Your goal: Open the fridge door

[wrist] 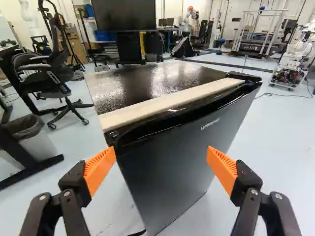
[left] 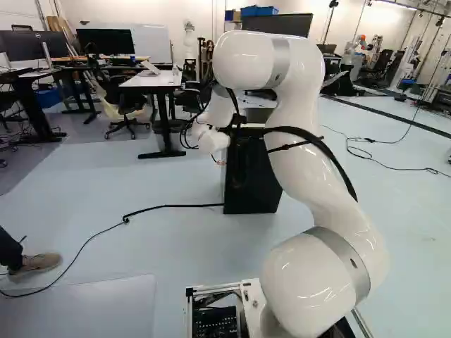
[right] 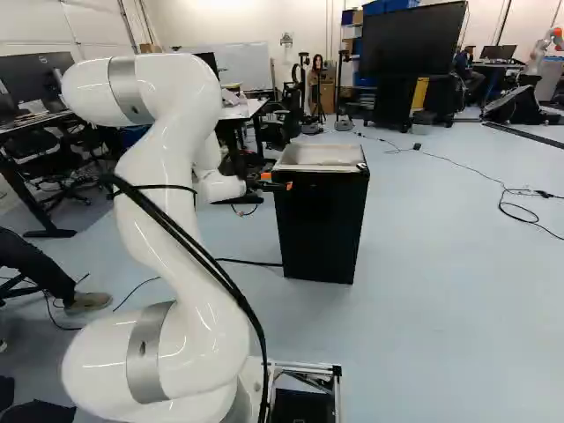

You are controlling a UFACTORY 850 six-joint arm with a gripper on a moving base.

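In the right base view my gripper (right: 275,181) is at the near left upper corner of the small black fridge (right: 319,225). The wrist view shows the gripper (wrist: 160,169) open, its orange pads wide apart with nothing between them. Ahead of it stands the fridge, its dark door (wrist: 172,162) facing the gripper and closed against the body. A recessed grip (wrist: 182,120) runs along the door's top edge, below a light strip (wrist: 167,102). The fingers appear clear of the door. In the left base view the arm partly hides the fridge (left: 250,176).
Beside the fridge, the wrist view shows an office chair (wrist: 54,73), a waste bin (wrist: 29,137) and a desk leg (wrist: 32,172). A cable (left: 169,206) crosses the floor to the fridge. A person's shoe (left: 35,263) shows at the left. Another robot (wrist: 290,69) stands farther off.
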